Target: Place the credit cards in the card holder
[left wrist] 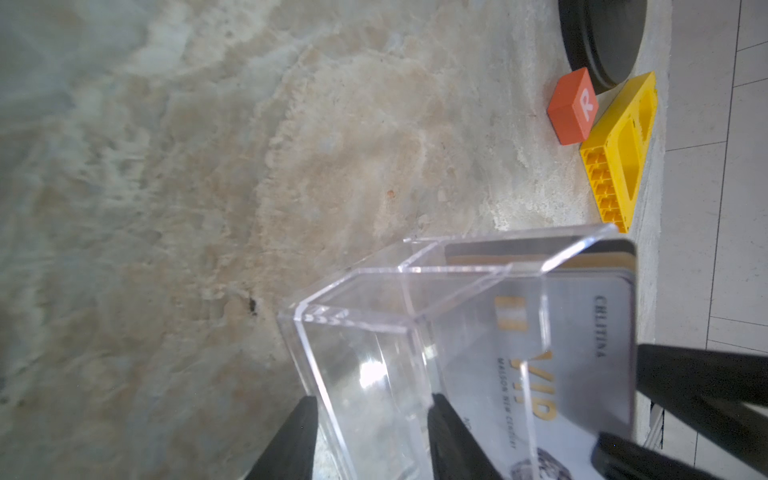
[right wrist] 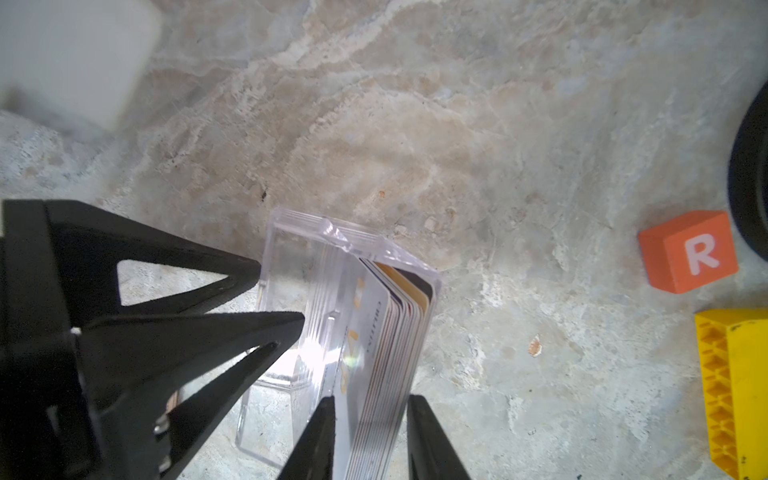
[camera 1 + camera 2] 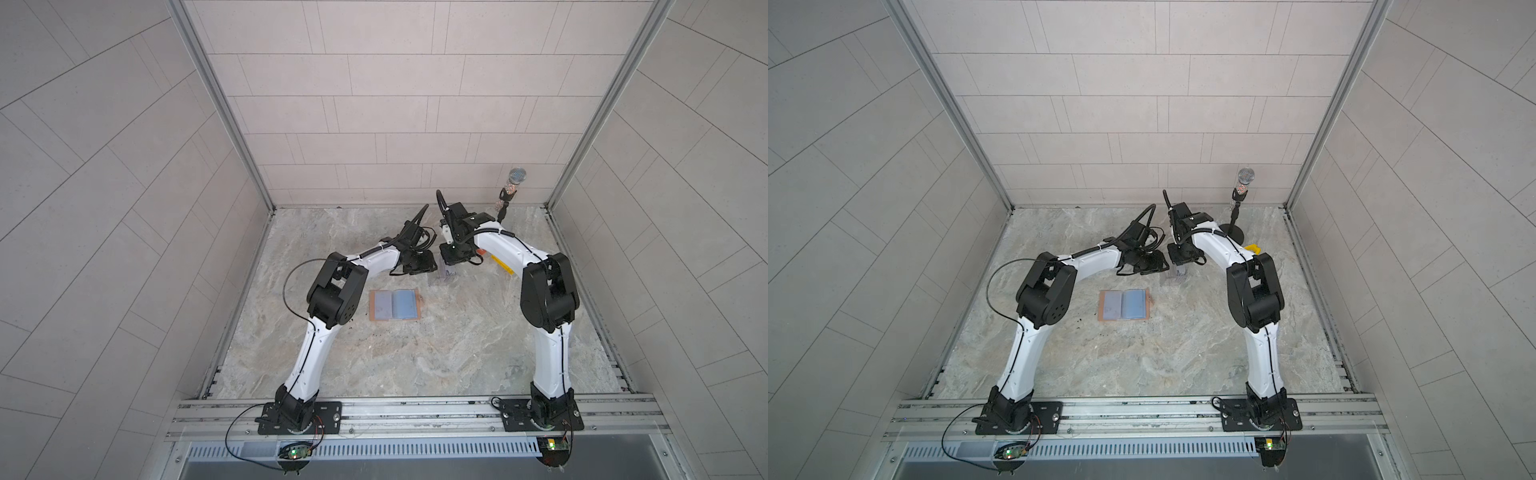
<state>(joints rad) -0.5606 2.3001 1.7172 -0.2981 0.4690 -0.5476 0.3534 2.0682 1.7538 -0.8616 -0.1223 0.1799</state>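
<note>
In both top views the card holder (image 3: pixel 396 304) lies open and flat near the middle of the table (image 3: pixel 415 365), well apart from both arms. Its inner faces look lilac and blue; whether those are cards already seated I cannot tell.

At about 1 o'clock from it the left gripper (image 1: pixel 374 399) pinches the clear box (image 3: pixel 438 280), one jaw outside a wall and the other within the empty front part. The box stands at 2 o'clock from the holder. In it the cards (image 2: pixel 386 332) stand on edge as a tight stack, a silvery one with gold lettering facing out.

The right gripper (image 2: pixel 372 399) reaches in from above. Its jaws straddle that stack and sit close against both sides, which looks like a pinch on the whole bundle. At 2 o'clock from the box sit an orange block (image 2: pixel 685 253) and a yellow brick (image 2: pixel 735 386).

The likely trouble is the bundle:
- Slick cards gripped only by the outer two can fan, and the middle ones may slide out on the lift.
- A snug stack may drag the box up if the left hold slips on the smooth wall.
- So thick a bundle will hardly fit one sleeve of the holder, which nothing pins down.
</note>
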